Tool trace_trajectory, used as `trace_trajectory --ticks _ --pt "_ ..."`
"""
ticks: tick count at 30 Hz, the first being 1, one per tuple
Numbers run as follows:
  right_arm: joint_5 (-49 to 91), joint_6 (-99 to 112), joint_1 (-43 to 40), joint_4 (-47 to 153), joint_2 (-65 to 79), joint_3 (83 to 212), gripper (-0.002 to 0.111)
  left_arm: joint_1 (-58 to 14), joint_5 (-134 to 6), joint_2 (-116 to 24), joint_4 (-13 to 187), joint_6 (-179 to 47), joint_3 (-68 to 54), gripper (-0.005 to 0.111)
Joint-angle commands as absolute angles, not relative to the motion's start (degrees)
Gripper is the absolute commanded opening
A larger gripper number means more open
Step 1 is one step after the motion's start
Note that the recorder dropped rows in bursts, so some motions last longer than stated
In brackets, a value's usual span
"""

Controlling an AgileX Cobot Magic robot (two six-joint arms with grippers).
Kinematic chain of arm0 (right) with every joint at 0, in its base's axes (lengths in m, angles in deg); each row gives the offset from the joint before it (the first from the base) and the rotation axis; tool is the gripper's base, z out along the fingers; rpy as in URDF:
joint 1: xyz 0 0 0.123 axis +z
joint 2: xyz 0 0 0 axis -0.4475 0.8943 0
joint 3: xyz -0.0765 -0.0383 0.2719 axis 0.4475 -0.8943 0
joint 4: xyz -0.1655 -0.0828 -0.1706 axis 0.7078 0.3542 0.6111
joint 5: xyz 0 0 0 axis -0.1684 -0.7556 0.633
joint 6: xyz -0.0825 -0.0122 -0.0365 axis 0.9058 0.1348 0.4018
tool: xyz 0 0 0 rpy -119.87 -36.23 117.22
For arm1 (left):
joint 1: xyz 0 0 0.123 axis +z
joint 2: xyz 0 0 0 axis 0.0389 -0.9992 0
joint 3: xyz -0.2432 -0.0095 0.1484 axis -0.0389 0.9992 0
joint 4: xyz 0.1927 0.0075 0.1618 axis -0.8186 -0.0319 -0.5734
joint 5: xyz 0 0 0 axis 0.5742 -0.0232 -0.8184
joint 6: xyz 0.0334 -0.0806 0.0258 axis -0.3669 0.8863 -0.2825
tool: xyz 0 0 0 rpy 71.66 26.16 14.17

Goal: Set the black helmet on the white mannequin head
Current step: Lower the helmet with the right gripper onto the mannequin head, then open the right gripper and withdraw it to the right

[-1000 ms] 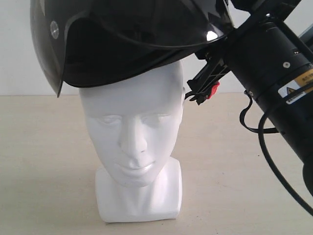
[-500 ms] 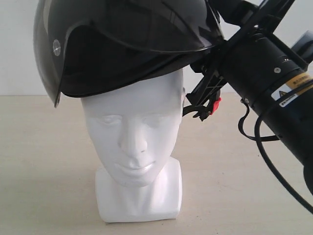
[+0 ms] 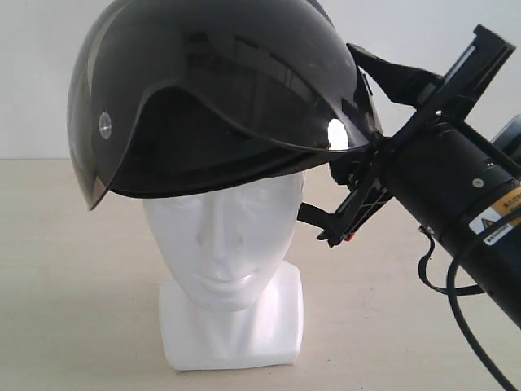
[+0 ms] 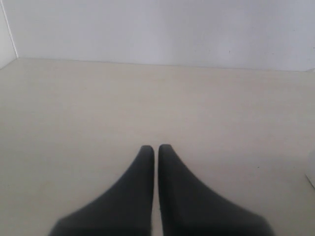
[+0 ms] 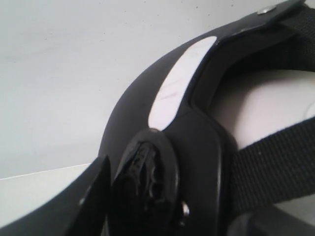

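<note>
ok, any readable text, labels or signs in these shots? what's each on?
Yellow label on the right arm: a warning triangle shows, but the print beside it is too small and blurred to read.
Helmet: no text or logo visible.
Mannequin head: no text visible.
Both wrist views: no text.
</note>
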State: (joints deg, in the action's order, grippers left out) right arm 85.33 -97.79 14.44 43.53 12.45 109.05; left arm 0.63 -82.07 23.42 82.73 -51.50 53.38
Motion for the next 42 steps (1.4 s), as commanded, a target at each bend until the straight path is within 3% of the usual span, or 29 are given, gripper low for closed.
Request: trace_trajectory --ticks 1,6,9,11,12,14,15,36,42 --pt "84.3 -93.7 13.9 43.0 11.8 106.6 0.0 0.6 -81.9 23.6 82.4 -51.5 53.6 0.004" --pt "81.1 -93.6 13.9 43.4 11.8 106.6 0.0 0.6 -81.9 23.6 82.4 -51.5 53.6 0.004" --pt "80.9 -93.3 13.9 44.5 11.8 106.6 0.006 0.6 -81.9 23.6 82.4 -51.5 53.6 0.004" --pt "80.2 -93.2 13.9 44.9 11.8 106.6 0.023 0.6 -81.9 23.6 82.4 -51.5 53.6 0.004" --pt "78.6 -92.0 13.9 45.1 11.8 106.6 0.042 0.6 -81.9 23.6 82.4 -51.5 53.6 0.004" --pt "76.6 -90.4 13.9 46.3 11.8 106.6 0.065 0.6 -81.9 23.6 82.4 -51.5 53.6 0.004" --pt "76.1 -90.2 13.9 47.0 11.8 106.6 0.068 0.6 -81.9 23.6 82.4 -51.5 53.6 0.004" --pt "75.1 -84.3 13.9 40.0 3.1 106.6 0.068 0.6 -81.9 23.6 82.4 -51.5 53.6 0.004" --pt "56.8 -78.7 13.9 36.4 -1.3 106.6 0.068 0.6 -81.9 23.6 82.4 -51.5 53.6 0.004"
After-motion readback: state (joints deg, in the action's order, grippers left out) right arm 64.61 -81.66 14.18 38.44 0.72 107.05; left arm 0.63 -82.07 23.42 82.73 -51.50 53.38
